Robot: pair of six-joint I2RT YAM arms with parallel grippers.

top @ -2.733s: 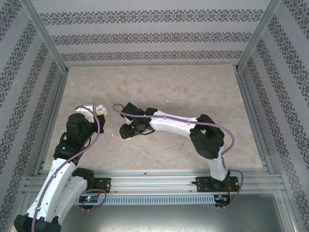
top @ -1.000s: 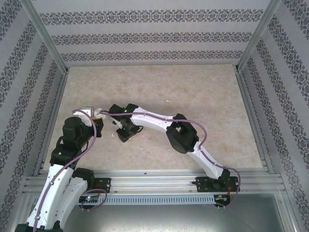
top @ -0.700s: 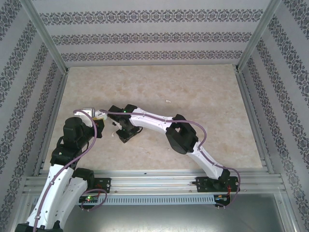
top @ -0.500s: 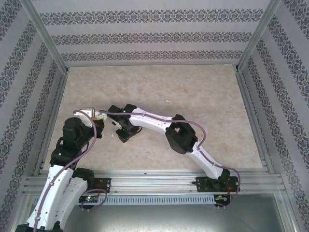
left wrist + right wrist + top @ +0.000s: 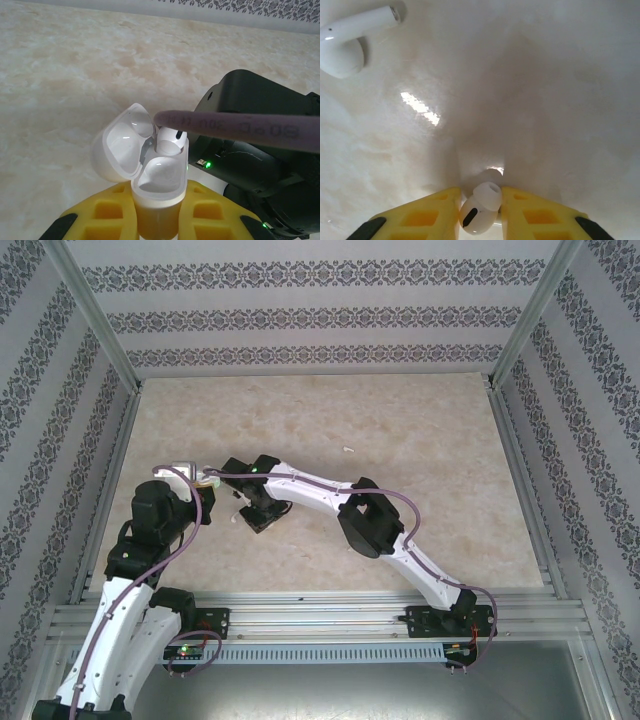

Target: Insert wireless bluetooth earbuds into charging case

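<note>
My left gripper point(image 5: 157, 212) is shut on the body of a white charging case point(image 5: 159, 181), held upright with its lid point(image 5: 119, 146) swung open to the left. One white earbud point(image 5: 169, 142) sits in the case's far socket; the near socket shows hollow. In the top view the case point(image 5: 207, 479) is at the table's left. My right gripper point(image 5: 480, 201) points down at the table just right of it, its yellow fingers point(image 5: 432, 212) closing on both sides of a white earbud point(image 5: 479, 209) with a soft tip. A second loose earbud point(image 5: 349, 41) lies on the table further off.
A purple cable point(image 5: 240, 126) crosses just over the open case, with the right arm's black wrist point(image 5: 255, 155) close behind it. Another small white piece point(image 5: 347, 450) lies on the marble table point(image 5: 400, 420) to the right. Patterned walls and metal rails enclose the table.
The right gripper's fingers have closed in on the earbud on the table. The right arm has settled slightly lower beside the case. The left arm holds the case as before.
</note>
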